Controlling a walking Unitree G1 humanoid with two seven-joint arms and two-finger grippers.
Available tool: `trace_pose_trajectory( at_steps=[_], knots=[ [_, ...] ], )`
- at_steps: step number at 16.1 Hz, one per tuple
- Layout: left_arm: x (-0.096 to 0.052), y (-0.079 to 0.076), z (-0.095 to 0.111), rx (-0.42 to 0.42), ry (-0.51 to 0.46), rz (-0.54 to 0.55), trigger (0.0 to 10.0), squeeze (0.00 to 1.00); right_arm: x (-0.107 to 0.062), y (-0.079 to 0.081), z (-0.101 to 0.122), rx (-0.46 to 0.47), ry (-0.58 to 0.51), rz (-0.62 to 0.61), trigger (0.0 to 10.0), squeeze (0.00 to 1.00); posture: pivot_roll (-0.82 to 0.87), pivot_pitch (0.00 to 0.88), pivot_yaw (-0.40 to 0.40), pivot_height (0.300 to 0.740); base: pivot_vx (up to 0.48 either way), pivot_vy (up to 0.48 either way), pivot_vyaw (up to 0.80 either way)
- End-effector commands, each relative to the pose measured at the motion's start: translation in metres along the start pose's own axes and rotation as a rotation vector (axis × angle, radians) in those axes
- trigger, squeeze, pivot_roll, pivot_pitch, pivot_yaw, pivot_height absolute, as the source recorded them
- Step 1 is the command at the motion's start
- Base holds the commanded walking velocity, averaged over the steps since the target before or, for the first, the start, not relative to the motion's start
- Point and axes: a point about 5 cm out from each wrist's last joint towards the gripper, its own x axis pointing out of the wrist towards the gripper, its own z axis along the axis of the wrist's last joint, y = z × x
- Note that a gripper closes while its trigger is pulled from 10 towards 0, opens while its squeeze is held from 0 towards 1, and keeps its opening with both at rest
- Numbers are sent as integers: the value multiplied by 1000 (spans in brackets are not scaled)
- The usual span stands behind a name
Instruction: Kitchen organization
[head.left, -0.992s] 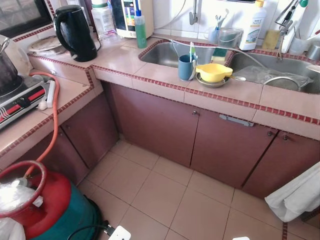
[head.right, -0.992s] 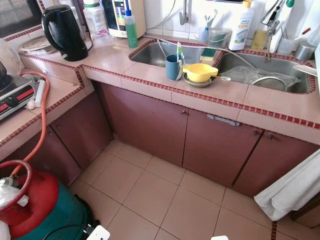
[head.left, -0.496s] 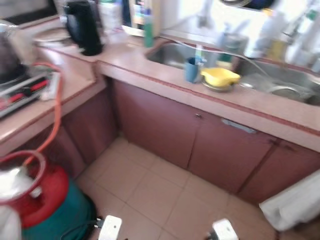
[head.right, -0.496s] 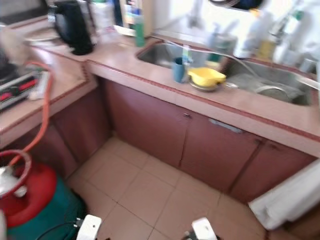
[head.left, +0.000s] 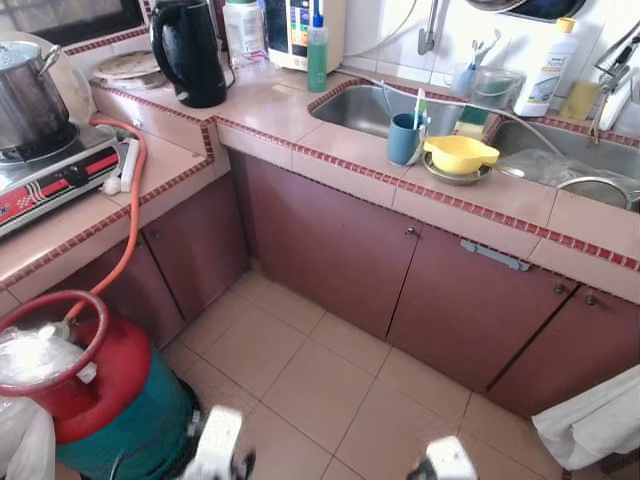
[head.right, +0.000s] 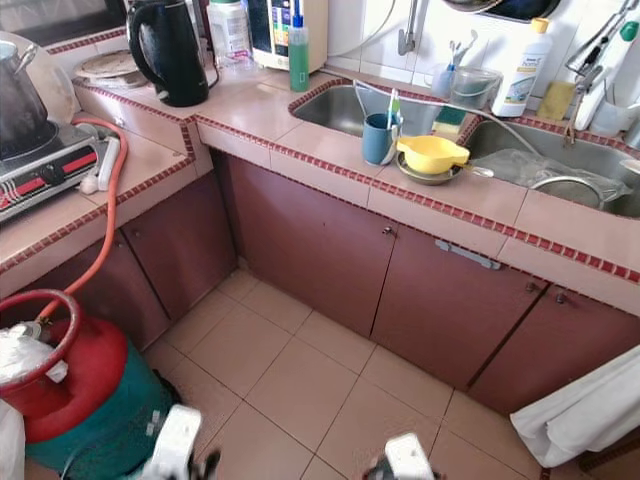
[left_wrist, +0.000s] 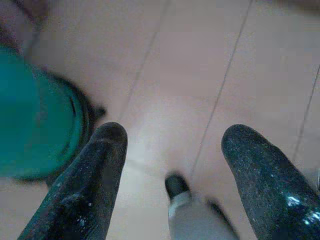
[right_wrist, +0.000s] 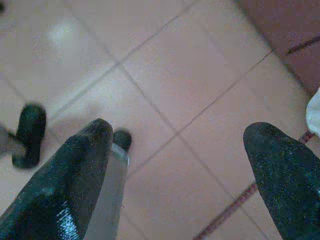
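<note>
Standing near the tabletop's front edge, between the two sink basins: blue cup (head.left: 404, 138) holding a toothbrush-like item, and just beside it a yellow bowl (head.left: 460, 154) sitting on a small plate (head.left: 452, 176).

Handling, as judged: cup looking rigid and light, best taken round its body; yellow bowl looking like light plastic, liftable by its rim or spout; plate beneath possibly slippery if wet.

Sitting along the back edge by the wall: green bottle (head.left: 317, 50), white detergent bottle (head.left: 546, 70), clear container (head.left: 494, 86).

Occupying the left corner: black kettle (head.left: 188, 52). Resting on the stove (head.left: 45, 180) at the left run of tabletop: steel pot (head.left: 28, 84).

Trailing from the stove down to the red-and-teal gas cylinder (head.left: 90, 400) on the floor: orange hose (head.left: 128, 232).

Hanging low over the floor tiles, well apart from the cup: left tool (left_wrist: 172, 170), fingers spread, holding nothing; right tool (right_wrist: 177, 170), fingers likewise spread and empty.

Hanging at the right: white cloth (head.left: 592, 420).
</note>
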Motion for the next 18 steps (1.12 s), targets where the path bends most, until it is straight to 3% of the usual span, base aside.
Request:
trace_pose_trajectory(
  at_steps=[1,3,4,8,10,13,15,17,18],
  knots=[
    [3,4,20,-5,-83,4,10000,0,3,-5,18,41,-70,-9,10000,0,-3,0,-6,740,0,0,0],
    [7,8,44,0,-176,15,10000,0,6,-7,43,83,-162,11,10000,0,-8,0,-6,740,0,0,0],
    [9,12,74,-11,-286,20,10000,0,7,-9,77,100,-286,23,10000,0,-11,0,-7,740,0,0,0],
    [7,11,118,21,-455,39,10000,0,4,-9,129,148,-487,66,10000,0,-13,0,-8,740,0,0,0],
    [-3,8,134,-5,-606,49,10000,0,-3,-2,156,253,-637,174,10000,0,-10,1,-12,740,0,0,0],
    [-15,8,143,-44,-692,57,10000,0,-15,0,171,333,-773,236,10000,0,-9,14,-19,740,0,0,0],
    [-30,8,156,-47,-782,64,10000,0,-28,1,187,223,-876,194,10000,0,-13,22,-17,740,0,0,0],
    [-34,8,154,-73,-787,32,10000,0,-35,0,196,110,-904,170,10000,16,-18,25,-14,740,0,0,0],
    [-33,10,147,-51,-774,28,10000,31,-37,-1,196,75,-912,160,10000,1000,-22,28,-14,740,0,0,0]
  ],
)
